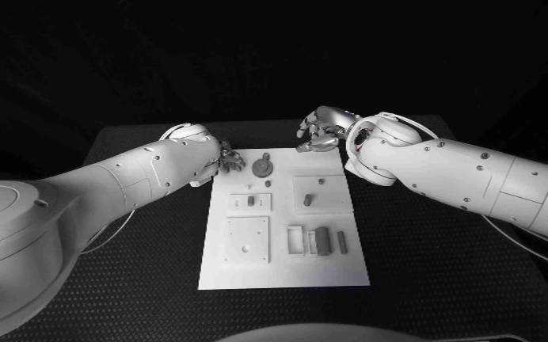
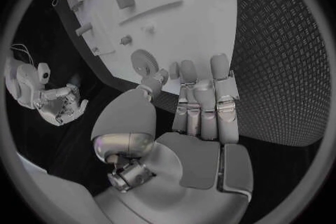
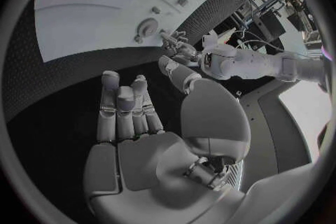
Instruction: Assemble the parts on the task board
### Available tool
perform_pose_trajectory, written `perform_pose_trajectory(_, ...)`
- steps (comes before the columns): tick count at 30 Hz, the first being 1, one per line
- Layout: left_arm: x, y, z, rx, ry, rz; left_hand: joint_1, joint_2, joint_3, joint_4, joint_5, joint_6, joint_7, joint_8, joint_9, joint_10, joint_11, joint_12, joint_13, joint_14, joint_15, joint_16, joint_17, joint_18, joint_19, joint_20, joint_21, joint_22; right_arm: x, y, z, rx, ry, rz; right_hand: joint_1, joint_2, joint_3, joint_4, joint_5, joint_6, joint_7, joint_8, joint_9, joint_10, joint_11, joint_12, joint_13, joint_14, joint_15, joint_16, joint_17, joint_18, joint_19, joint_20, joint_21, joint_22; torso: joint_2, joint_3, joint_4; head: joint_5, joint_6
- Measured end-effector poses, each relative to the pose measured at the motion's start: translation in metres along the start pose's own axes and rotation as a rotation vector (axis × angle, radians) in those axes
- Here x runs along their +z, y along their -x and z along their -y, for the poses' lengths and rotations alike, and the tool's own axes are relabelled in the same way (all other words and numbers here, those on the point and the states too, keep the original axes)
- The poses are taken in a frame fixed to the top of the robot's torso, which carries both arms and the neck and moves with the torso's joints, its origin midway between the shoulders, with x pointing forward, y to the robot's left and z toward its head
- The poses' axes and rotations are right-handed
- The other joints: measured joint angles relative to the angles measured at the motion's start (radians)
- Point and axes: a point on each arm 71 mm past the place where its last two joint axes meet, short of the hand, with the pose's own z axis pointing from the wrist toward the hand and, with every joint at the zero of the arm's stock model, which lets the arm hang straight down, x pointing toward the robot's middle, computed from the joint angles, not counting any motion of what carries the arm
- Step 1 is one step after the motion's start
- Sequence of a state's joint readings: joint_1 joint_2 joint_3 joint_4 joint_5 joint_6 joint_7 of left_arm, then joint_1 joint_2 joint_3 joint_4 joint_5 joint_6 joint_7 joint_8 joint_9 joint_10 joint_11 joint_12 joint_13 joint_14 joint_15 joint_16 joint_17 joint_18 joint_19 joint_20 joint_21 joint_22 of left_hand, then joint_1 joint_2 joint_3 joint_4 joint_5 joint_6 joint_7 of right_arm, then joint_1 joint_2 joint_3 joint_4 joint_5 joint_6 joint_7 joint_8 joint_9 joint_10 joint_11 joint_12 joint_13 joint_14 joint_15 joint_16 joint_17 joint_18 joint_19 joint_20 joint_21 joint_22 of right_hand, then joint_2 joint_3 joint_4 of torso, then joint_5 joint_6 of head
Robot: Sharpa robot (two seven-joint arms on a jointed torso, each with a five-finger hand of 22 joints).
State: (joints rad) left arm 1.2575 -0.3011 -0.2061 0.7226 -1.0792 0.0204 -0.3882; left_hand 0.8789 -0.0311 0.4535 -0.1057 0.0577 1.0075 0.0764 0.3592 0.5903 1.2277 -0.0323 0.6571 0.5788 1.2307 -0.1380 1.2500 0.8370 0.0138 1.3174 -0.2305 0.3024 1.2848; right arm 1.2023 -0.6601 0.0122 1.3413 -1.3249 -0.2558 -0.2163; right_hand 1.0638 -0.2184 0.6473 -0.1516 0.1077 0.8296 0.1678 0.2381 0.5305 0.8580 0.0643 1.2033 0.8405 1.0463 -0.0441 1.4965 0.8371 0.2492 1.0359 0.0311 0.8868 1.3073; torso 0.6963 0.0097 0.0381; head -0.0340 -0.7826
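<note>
Head view: task board (image 1: 286,271) lies mid-table, long axis running away from me. Round disc part (image 1: 264,169) near far-left corner, small pieces (grey here) further down board. My left hand (image 1: 229,158) beside disc, fingers apart, holding nothing. My right hand (image 1: 320,131) past far edge, fingers apart, nothing held.

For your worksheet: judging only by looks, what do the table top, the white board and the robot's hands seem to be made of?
Table top: probably black rubber or textured matting, going by its fine raised grid. Task board: matte white, likely plastic or painted plate, flat with no glare. Left hand and right hand: silvery metal-look segments with a soft sheen, possibly coated plastic.
</note>
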Motion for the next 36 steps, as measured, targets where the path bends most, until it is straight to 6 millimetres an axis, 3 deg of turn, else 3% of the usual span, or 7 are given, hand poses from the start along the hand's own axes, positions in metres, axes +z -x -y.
perform_pose_trajectory(6,0.0,0.0,0.001,-0.006,-0.003,0.003,0.022,0.022,0.001,-0.016,0.001,0.012,-0.007,0.0,0.004,0.009,-0.002,-0.003,-0.003,0.006,-0.005,0.005,0.002,0.0,0.006,-0.005,0.0,0.006,0.0,0.0,0.0,0.0,0.0,-0.001,0.0,0.0,0.0,0.0,0.0,0.0,0.0,0.0,0.0,0.0,0.0,0.0,0.0,0.0,0.0,0.0,0.0,0.0,0.0,0.0,0.0,0.0,0.0,-0.0003,0.0,-0.001,-0.001)
perform_pose_trajectory(9,-0.001,0.0,0.0,-0.011,-0.003,0.008,0.047,0.046,0.013,-0.048,0.046,0.031,-0.019,0.004,0.005,0.026,-0.012,-0.007,-0.003,0.015,-0.011,0.008,0.005,0.0,0.013,-0.009,0.0,0.011,0.0,0.0,0.0,-0.001,-0.001,-0.002,0.0,0.0,0.0,0.0,0.0,0.001,-0.001,0.0,-0.001,0.0,0.0,0.0,0.0,0.0,0.0,0.0,0.0,0.0,0.0,0.0,0.0,0.0,0.0,-0.0004,0.0,-0.001,-0.001)
perform_pose_trajectory(11,-0.001,0.0,-0.001,-0.013,-0.003,0.011,0.059,0.052,0.021,-0.065,0.059,0.042,-0.03,0.011,0.009,0.032,-0.017,-0.007,-0.003,0.018,-0.014,0.012,0.007,0.0,0.02,-0.009,0.005,0.015,0.0,0.0,0.0,-0.001,-0.001,-0.002,0.0,0.0,0.0,0.0,0.0,-0.001,0.0,0.0,-0.001,0.0,0.0,0.0,0.0,0.0,0.0,0.0,0.0,0.0,0.0,0.0,0.0,0.0,0.0,-0.0004,0.0,-0.001,-0.001)
perform_pose_trajectory(15,-0.001,0.0,-0.001,-0.015,-0.004,0.014,0.087,0.034,0.07,-0.067,0.046,0.056,-0.042,0.02,0.01,0.052,-0.023,-0.007,-0.003,0.022,-0.011,0.017,0.012,0.0,0.036,-0.014,0.006,0.022,0.0,0.0,0.001,-0.001,-0.002,-0.003,0.0,0.0,0.0,0.0,0.0,-0.003,0.001,0.0,-0.001,0.0,0.0,0.0,0.0,0.0,0.0,0.0,0.0,0.0,-0.001,0.001,0.0,0.0,0.0,-0.0004,0.0,-0.002,-0.003)
perform_pose_trajectory(20,-0.002,-0.001,0.0,-0.016,-0.006,0.013,0.092,0.029,0.076,-0.069,0.047,0.07,-0.047,0.02,0.01,0.068,-0.029,-0.007,0.005,0.029,-0.014,0.019,0.017,0.0,0.047,-0.018,0.012,0.023,0.001,0.0,0.001,-0.001,-0.002,-0.004,0.0,0.0,-0.002,0.002,0.0,-0.001,0.003,0.0,-0.001,0.0,0.0,0.0,-0.001,0.0,0.0,0.0,0.0,0.0,-0.001,0.001,0.0,0.0,0.0,-0.0003,0.0,-0.002,-0.004)
perform_pose_trajectory(28,-0.006,0.001,-0.013,-0.045,-0.001,0.007,0.092,0.029,0.076,-0.069,0.055,0.077,-0.052,0.02,0.009,0.077,-0.031,0.004,0.015,0.035,-0.016,0.028,0.021,0.0,0.052,-0.02,0.016,0.023,0.001,0.0,0.003,-0.002,-0.007,-0.003,0.0,0.0,-0.003,0.003,0.0,-0.001,0.003,0.0,-0.001,-0.004,0.004,0.0,-0.001,0.0,0.0,0.0,0.0,0.0,-0.001,0.001,0.0,0.0,0.0,0.0001,0.0004,-0.001,-0.002)
perform_pose_trajectory(36,-0.027,-0.001,-0.019,-0.133,-0.039,-0.05,0.092,0.029,0.077,-0.07,0.064,0.083,-0.05,0.021,0.009,0.08,-0.034,0.009,0.02,0.04,-0.017,0.028,0.024,0.0,0.059,-0.02,0.016,0.023,0.0,0.001,0.006,-0.004,-0.014,-0.002,0.0,0.0,0.0,0.006,0.0,-0.001,0.003,0.001,-0.002,-0.004,0.004,0.0,-0.001,0.0,0.0,0.0,0.0,0.0,-0.001,0.001,0.0,0.0,-0.001,0.0011,0.0025,0.001,-0.001)
